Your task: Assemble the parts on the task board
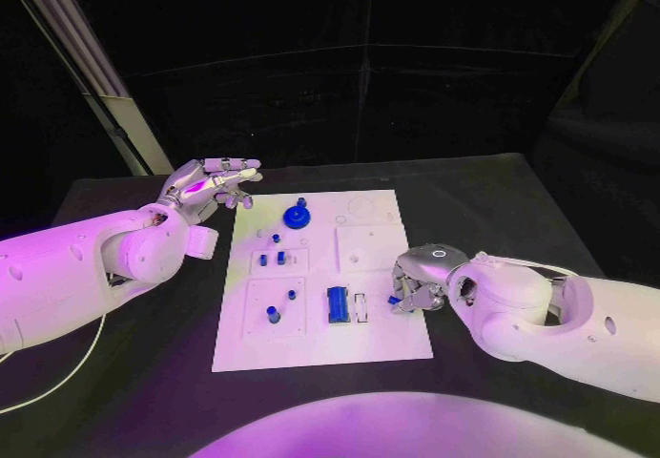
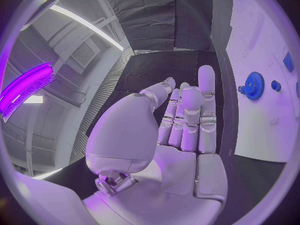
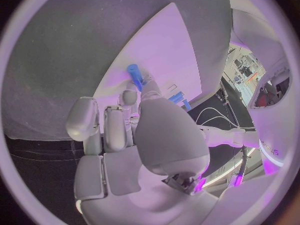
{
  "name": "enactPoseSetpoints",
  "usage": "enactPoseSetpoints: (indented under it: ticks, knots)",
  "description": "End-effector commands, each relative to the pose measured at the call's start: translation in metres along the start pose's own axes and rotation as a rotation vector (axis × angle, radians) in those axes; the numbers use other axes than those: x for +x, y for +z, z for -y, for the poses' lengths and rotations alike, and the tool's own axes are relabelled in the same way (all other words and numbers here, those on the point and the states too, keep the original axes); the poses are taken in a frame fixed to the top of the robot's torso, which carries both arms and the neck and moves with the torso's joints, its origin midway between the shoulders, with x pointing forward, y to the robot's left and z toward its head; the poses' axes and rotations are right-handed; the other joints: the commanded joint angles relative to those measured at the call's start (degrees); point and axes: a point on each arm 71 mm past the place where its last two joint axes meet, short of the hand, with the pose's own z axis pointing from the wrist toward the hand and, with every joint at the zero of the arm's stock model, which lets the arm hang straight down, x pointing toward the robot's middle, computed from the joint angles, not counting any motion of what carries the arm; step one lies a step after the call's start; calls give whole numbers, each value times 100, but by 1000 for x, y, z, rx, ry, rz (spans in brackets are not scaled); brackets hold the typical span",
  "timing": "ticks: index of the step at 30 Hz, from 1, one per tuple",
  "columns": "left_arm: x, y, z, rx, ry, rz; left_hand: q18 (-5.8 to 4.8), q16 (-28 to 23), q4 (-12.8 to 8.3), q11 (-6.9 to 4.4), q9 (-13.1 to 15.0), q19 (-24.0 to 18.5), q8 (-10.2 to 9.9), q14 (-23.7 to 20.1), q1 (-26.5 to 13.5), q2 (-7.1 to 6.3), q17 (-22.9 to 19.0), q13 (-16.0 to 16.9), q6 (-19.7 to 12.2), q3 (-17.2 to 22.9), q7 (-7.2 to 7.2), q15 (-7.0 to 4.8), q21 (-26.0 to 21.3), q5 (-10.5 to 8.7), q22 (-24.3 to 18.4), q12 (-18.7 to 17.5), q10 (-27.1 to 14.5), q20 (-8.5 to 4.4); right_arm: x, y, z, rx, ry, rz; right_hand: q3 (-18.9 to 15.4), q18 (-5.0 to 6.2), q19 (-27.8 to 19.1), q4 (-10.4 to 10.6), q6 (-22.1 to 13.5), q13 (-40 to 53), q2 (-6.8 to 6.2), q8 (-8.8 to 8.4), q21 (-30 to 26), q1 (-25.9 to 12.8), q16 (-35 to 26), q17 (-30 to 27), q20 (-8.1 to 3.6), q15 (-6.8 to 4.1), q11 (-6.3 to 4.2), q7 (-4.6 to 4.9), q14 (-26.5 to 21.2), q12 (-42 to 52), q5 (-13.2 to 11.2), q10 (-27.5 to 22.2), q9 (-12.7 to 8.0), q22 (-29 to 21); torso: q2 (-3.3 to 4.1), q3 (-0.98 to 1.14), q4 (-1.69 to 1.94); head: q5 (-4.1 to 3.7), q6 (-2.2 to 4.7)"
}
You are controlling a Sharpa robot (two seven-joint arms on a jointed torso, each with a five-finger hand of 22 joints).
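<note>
The white task board (image 1: 371,343) lies in the middle of the black table. A blue gear (image 1: 299,218) (image 2: 254,85) stands near its far edge, and a blue block (image 1: 337,303) sits in a slot near the middle. Several small blue pegs (image 1: 273,259) stand on the board's left half. My right hand (image 1: 416,284) is over the board's right edge and pinches a small blue peg (image 1: 395,301) (image 3: 134,75) between its fingertips (image 3: 145,87). My left hand (image 1: 211,186) (image 2: 181,130) hovers off the board's far left corner, fingers apart, holding nothing.
Black table (image 1: 137,363) surrounds the board on all sides. White recessed plates (image 1: 369,243) on the board's right half show round holes. A slanted metal pole (image 1: 103,86) stands behind the table at the far left.
</note>
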Motion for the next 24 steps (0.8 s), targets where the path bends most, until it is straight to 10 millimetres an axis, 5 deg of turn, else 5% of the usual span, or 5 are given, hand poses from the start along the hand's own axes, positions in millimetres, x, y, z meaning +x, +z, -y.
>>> enactPoseSetpoints:
  ticks: [1,9,18,21,24]
  knots:
    - [1,0,1,3,-7,-10,77,-28,-2,-10,-7,-11,20,-43,-2,46,-6,-5,-42,-22,6,-10,-19,-16,-7,21,-39,19,9,1,0,8,-117,-67,18,-55,-9,-17,3,-8,9,-23,-26,60,-23,-7,-14,-23,-8,3,221,-39,-67,-16,-31,-4,4,-7,-1,7,-1]
    - [1,0,1,2,-7,-10,77,-28,-2,-10,-7,-11,20,-43,-2,46,-6,-5,-42,-22,6,-10,-19,-16,-7,21,-39,19,7,0,-2,6,-91,-55,144,-56,4,76,10,-12,137,-68,-20,36,-17,16,-16,-31,-17,-8,228,-57,381,-9,-64,11,12,-13,-3,6,7]
    - [0,0,0,1,-8,-10,77,-28,-2,-10,-7,-11,20,-43,-2,46,-6,-5,-42,-22,6,-10,-19,-16,-7,21,-39,19,3,-4,-4,7,16,-6,904,-62,32,37,6,-61,479,-223,-3,471,-3,56,-59,-64,-52,-30,236,-158,-24,-39,-157,41,20,-21,13,6,14]
    - [0,-1,0,0,-8,-9,77,-28,-2,-10,-7,-11,20,-43,-2,46,-6,-5,-42,-22,6,-10,-19,-16,-7,21,-39,19,0,-6,-6,6,75,18,1304,-64,37,72,14,-67,400,-312,0,508,0,69,-56,-51,-29,-1,238,-183,-48,-39,-205,47,24,-28,21,5,17]
    - [0,-1,0,-1,-8,-9,77,-28,-2,-10,-7,-11,20,-43,-2,46,-6,-5,-42,-22,6,-10,-19,-16,-7,21,-39,19,-1,-7,-6,10,144,31,1932,-54,37,185,83,-75,102,-434,1,373,-7,75,-47,-10,-20,32,238,-210,-10,-26,-267,52,23,-31,23,6,15]
